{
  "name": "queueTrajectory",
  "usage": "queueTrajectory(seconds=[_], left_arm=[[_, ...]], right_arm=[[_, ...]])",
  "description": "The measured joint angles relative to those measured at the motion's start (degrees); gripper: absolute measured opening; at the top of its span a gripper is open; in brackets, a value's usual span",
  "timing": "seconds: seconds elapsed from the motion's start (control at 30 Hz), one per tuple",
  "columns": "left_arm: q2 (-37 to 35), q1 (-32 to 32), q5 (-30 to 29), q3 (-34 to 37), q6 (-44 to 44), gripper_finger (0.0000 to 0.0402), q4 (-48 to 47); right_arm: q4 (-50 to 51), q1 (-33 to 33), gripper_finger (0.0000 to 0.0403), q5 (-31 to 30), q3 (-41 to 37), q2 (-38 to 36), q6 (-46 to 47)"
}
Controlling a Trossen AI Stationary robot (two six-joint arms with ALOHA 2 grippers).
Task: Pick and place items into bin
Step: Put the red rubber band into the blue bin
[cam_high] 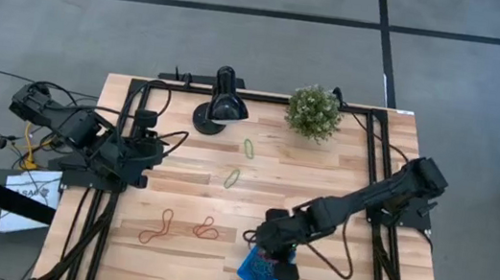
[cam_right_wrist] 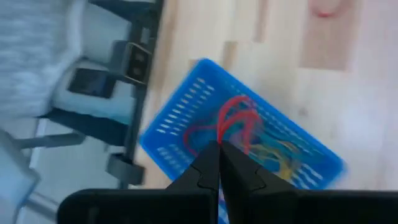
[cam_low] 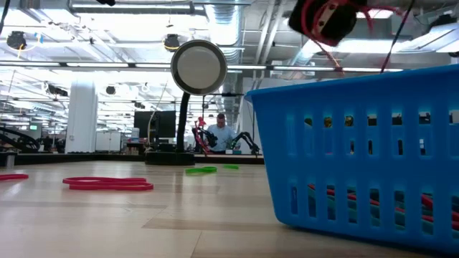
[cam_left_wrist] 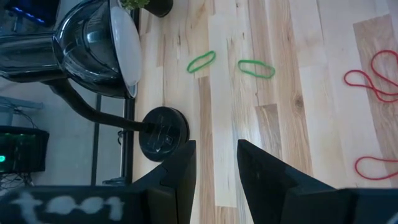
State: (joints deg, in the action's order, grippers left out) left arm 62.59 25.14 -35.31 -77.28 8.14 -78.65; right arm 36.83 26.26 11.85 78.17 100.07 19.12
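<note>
The blue bin (cam_high: 260,273) stands near the table's front edge and holds several rubber bands (cam_right_wrist: 273,155); it fills the right of the low view (cam_low: 358,150). My right gripper (cam_high: 272,246) hangs over the bin, shut on a red rubber band (cam_right_wrist: 236,118). Two green bands (cam_high: 249,148) (cam_high: 232,178) and two red bands (cam_high: 158,230) (cam_high: 207,229) lie flat on the table. My left gripper (cam_left_wrist: 216,163) is open and empty at the table's left side (cam_high: 146,157), clear of the bands. My right gripper pinches a strand of the red rubber band (cam_right_wrist: 220,138) between its two fingertips. The fingers come from above, pointing down into the bin. The band's loops hang slack beyond the fingertips over the inside of the bin (cam_right_wrist: 186,124), above its rim in the low view (cam_low: 323,18).
A black lamp (cam_high: 222,107) and a small green plant (cam_high: 314,112) stand at the table's far edge. Black cables and frame rails (cam_high: 376,176) run along both sides. Bare wood lies between the loose bands and the bin.
</note>
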Motion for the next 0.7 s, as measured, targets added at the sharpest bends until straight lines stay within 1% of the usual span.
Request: queueTrajectory(seconds=[0.07,0.13,0.37,0.43,0.53,0.6,0.7], left_arm=[[0.02,-0.02,-0.02,0.00,0.00,0.0107,0.04],[0.01,-0.02,-0.02,0.00,-0.01,0.0107,0.02],[0.02,-0.02,-0.02,0.00,0.00,0.0107,0.07],[0.01,-0.02,-0.02,0.00,0.00,0.0107,0.08],[0.02,-0.02,-0.04,0.00,0.00,0.0107,0.08],[0.02,0.00,-0.04,0.00,0.00,0.0107,0.09],[0.02,0.01,-0.04,0.00,0.00,0.0107,0.09]], right_arm=[[-2.99,0.00,0.0000,2.77,0.11,1.94,0.82],[-3.09,0.00,0.0000,4.69,-0.02,3.26,2.63],[-7.61,-0.05,0.0005,6.09,0.07,8.39,12.14],[-8.18,-0.75,0.0012,6.88,0.07,9.81,15.11],[-8.00,-1.70,0.0031,10.42,0.04,11.53,19.32],[-8.33,-2.09,0.0046,12.46,0.04,12.46,19.89],[-8.41,-2.40,0.0068,13.72,0.00,12.91,19.89]])
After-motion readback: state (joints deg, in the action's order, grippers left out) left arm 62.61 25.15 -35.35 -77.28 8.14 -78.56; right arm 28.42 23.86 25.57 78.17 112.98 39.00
